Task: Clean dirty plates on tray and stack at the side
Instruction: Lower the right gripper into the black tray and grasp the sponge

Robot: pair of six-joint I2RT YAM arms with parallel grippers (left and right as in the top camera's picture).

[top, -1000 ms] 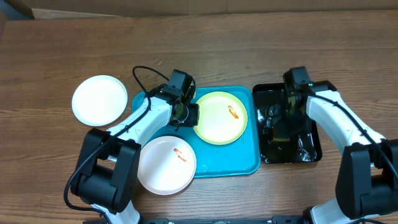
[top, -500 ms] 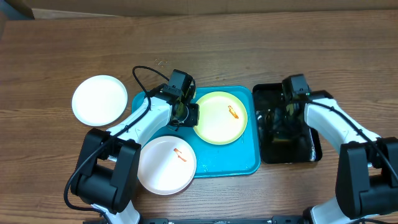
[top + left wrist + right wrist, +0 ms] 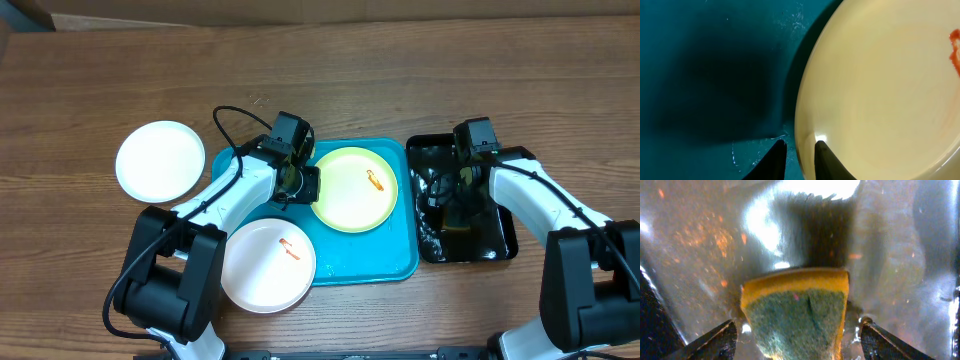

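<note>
Left gripper (image 3: 800, 150) clenched on yellow plate (image 3: 880, 90) rim, steadying it on blue tray (image 3: 715, 50) | right gripper (image 3: 799, 327) spread astride sponge (image 3: 795, 310) in black tray (image 3: 690, 240), ready to grasp

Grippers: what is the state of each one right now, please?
Left gripper: closed on the rim of the yellow plate.
Right gripper: open, fingers either side of the sponge, not clamped.

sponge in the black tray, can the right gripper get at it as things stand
Probably yes: the right gripper is open with a finger on either side of the sponge, which lies in the black tray, and nothing sits between them.
</note>
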